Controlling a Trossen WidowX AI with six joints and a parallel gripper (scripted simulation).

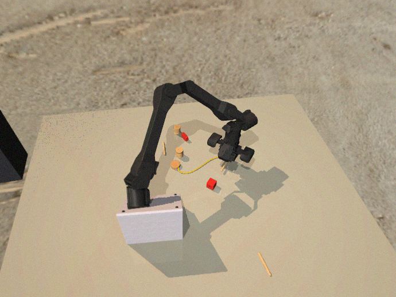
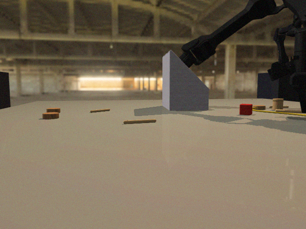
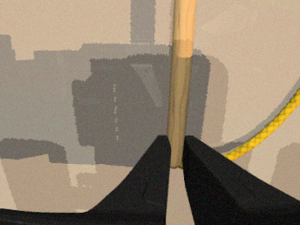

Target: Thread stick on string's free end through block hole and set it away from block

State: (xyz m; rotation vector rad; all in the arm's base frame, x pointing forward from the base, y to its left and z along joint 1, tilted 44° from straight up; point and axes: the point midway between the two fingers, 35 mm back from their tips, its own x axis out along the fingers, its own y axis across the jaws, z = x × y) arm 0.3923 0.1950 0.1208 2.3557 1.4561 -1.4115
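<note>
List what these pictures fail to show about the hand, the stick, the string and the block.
- Block's hole: red block is too small in the top view, and the exterior view shows only plain faces.
- Knot joining string to stick: hidden behind the hand's fingers in the wrist view.
- Hand in the exterior view: cut off by the right edge.
- Stick's height above the table: unclear, only its tip peeks out below the hand from above.

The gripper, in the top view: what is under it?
Under the gripper only the stick's lower tip shows, and the yellow string runs in beneath it. The gripper body covers the rest. The wrist view shows the fingers shut on the stick.
</note>
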